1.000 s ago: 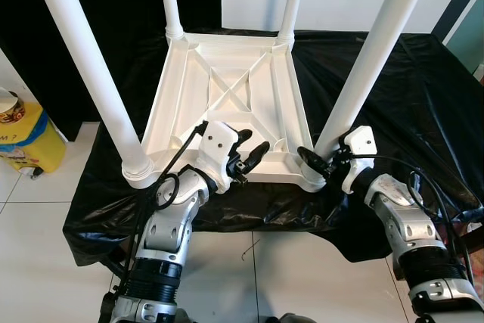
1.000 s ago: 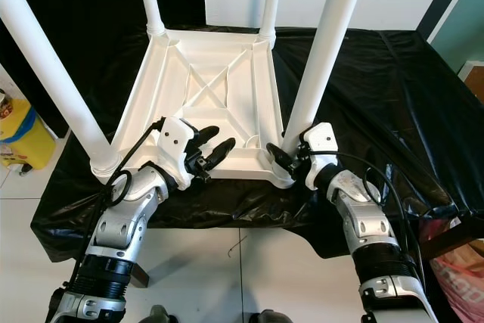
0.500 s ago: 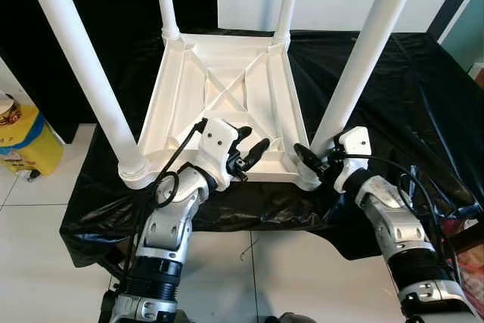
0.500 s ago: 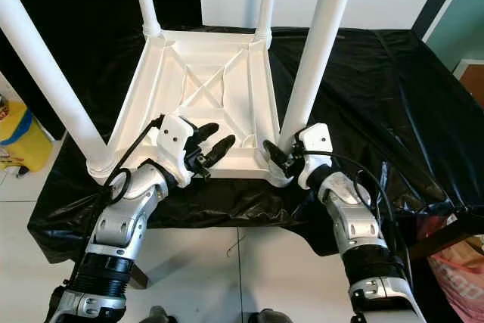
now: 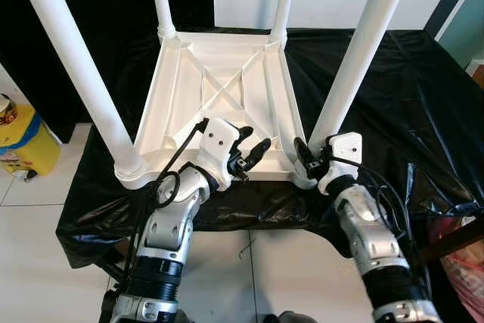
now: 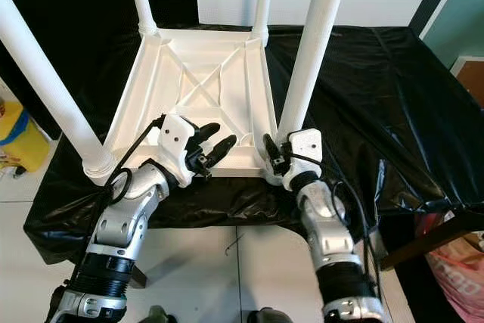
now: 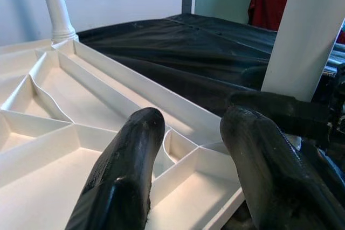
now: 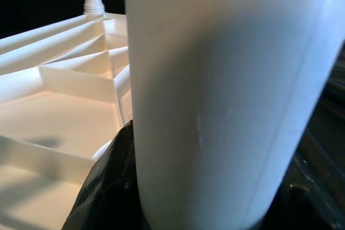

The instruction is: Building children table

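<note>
A white plastic children's table (image 5: 168, 88) lies upside down on a black cloth, with its legs pointing up. My left gripper (image 5: 253, 141) hovers open over the near rim of the ribbed underside, with nothing between its fingers (image 7: 129, 154). My right gripper (image 5: 311, 158) is at the base of the near right leg (image 5: 355, 58). One black finger (image 5: 298, 150) shows on the leg's inner side and the other is hidden behind it. In the right wrist view the leg (image 8: 226, 79) stands between the fingers, against the pad (image 8: 110, 187).
The black cloth (image 5: 408, 88) covers the low stand and drapes over its front edge. A yellow container (image 5: 19, 138) sits on the white tile floor (image 5: 45, 247) to the left. A pink bag (image 6: 454, 262) and a dark wooden bar (image 6: 423, 236) are at the lower right.
My right gripper has turned until its fingers straddle the base of the near right leg. The left gripper holds its place. The camera has shifted slightly.
</note>
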Robot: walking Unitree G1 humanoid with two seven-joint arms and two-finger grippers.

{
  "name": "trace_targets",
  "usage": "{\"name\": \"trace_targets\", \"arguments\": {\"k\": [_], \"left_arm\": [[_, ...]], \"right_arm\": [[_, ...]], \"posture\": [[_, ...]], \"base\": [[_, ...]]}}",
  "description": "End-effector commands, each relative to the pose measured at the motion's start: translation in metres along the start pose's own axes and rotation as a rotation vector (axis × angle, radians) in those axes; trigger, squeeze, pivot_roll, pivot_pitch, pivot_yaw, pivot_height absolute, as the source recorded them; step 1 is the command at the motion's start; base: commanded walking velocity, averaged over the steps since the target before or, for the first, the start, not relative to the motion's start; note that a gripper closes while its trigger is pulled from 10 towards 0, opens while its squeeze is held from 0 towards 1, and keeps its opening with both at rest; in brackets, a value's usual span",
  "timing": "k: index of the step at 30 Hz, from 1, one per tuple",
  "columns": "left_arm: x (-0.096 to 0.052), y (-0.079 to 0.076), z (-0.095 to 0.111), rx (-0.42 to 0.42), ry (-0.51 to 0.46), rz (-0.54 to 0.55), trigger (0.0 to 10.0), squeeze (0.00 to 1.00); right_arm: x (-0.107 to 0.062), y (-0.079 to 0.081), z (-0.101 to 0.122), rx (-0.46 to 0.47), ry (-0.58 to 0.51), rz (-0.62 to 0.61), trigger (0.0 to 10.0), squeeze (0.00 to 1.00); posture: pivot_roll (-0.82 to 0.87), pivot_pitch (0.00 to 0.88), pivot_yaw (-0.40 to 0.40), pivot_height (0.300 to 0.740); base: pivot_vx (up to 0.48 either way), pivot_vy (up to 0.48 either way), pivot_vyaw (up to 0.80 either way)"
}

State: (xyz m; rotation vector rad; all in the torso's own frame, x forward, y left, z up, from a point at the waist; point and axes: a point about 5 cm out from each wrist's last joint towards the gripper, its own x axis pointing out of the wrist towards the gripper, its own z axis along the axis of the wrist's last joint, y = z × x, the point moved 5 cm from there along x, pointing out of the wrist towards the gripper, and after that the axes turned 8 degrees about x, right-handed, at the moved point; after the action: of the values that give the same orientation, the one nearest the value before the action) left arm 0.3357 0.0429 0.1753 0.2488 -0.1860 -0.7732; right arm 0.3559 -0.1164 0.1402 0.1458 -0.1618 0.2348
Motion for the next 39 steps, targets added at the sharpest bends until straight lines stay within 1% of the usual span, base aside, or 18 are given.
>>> {"name": "trace_targets", "arguments": {"k": [1,4,5,6,8,9,11,12,31,32,34,35,36,37,38,39], "left_arm": [[-0.001,0.005,-0.001,-0.008,0.014,0.088,10.0,0.0],[-0.001,0.005,-0.001,-0.007,0.014,0.089,10.0,0.0],[-0.001,0.005,-0.001,-0.007,0.014,0.089,10.0,0.0],[-0.001,0.006,-0.002,-0.008,0.014,0.09,10.0,0.0],[0.0,0.006,-0.001,-0.008,0.012,0.091,10.0,0.0],[0.0,0.006,-0.001,-0.008,0.012,0.091,10.0,0.0],[0.001,0.005,-0.001,-0.01,0.009,0.088,10.0,0.0],[0.001,0.004,-0.001,-0.01,0.008,0.084,10.0,0.0],[0.005,0.002,0.0,-0.006,-0.001,0.066,10.0,0.0],[0.006,0.002,0.0,-0.005,-0.001,0.064,10.0,0.0],[0.006,0.002,0.0,-0.004,-0.001,0.063,10.0,0.0],[0.006,0.002,0.0,-0.004,-0.001,0.062,10.0,0.0],[0.006,0.002,0.001,-0.004,-0.001,0.061,10.0,0.0],[0.006,0.002,0.001,-0.003,-0.001,0.059,10.0,0.0],[0.006,0.002,0.001,-0.003,-0.001,0.059,10.0,0.0],[0.006,0.001,0.0,-0.003,-0.001,0.058,10.0,0.0]], "right_arm": [[-0.001,0.003,-0.005,0.008,0.013,-0.037,10.0,0.0],[-0.001,-0.001,-0.005,-0.002,0.006,-0.117,10.0,0.0],[-0.001,-0.001,-0.005,-0.002,0.006,-0.117,10.0,0.0],[-0.001,-0.003,-0.005,-0.01,0.005,-0.169,10.0,0.0],[-0.001,-0.001,-0.007,0.03,0.007,-0.238,10.0,0.0],[-0.001,-0.001,-0.007,0.03,0.007,-0.238,10.0,0.0],[0.001,0.011,-0.006,0.037,0.004,-0.208,10.0,0.0],[0.001,0.013,-0.005,0.031,0.0,-0.198,10.0,0.0],[0.0,0.009,-0.005,0.011,0.003,-0.223,10.0,0.0],[0.0,0.011,-0.005,0.008,-0.001,-0.21,10.0,1.0],[0.0,0.013,-0.004,0.013,-0.005,-0.191,10.0,1.0],[0.0,0.014,0.0,0.028,-0.02,-0.163,10.0,1.0],[0.0,0.016,0.004,0.043,-0.035,-0.123,10.0,1.0],[-0.002,0.019,0.008,0.062,-0.041,-0.056,10.0,1.0],[-0.002,0.019,0.008,0.062,-0.041,-0.056,10.0,1.0],[-0.003,0.02,0.01,0.073,-0.044,-0.009,10.0,1.0]], "posture": [[0.02,0.07,-0.071,0.74],[0.02,0.068,-0.073,0.74],[0.02,0.068,-0.073,0.74],[0.02,0.066,-0.074,0.74],[0.02,0.062,-0.077,0.74],[0.02,0.062,-0.077,0.74],[0.01,0.055,-0.075,0.74],[0.01,0.053,-0.075,0.74],[0.0,0.037,-0.068,0.74],[0.0,0.035,-0.065,0.74],[0.0,0.034,-0.065,0.74],[0.0,0.034,-0.063,0.74],[0.0,0.036,-0.062,0.74],[0.0,0.037,-0.062,0.74],[0.0,0.037,-0.062,0.74],[0.0,0.037,-0.062,0.74]], "base": [[0.0,0.0,0.0],[0.0,0.0,0.0],[0.0,0.0,0.0],[0.0,0.0,0.0],[0.0,0.0,0.0],[0.0,0.0,0.0],[0.0,0.0,0.0],[0.0,0.0,0.0],[0.0,0.0,0.0],[0.0,0.0,0.0],[0.0,0.0,0.0],[0.0,0.0,0.0],[0.0,0.0,0.0],[0.0,0.0,0.0],[0.0,0.0,0.0],[0.0,0.0,0.0]]}}
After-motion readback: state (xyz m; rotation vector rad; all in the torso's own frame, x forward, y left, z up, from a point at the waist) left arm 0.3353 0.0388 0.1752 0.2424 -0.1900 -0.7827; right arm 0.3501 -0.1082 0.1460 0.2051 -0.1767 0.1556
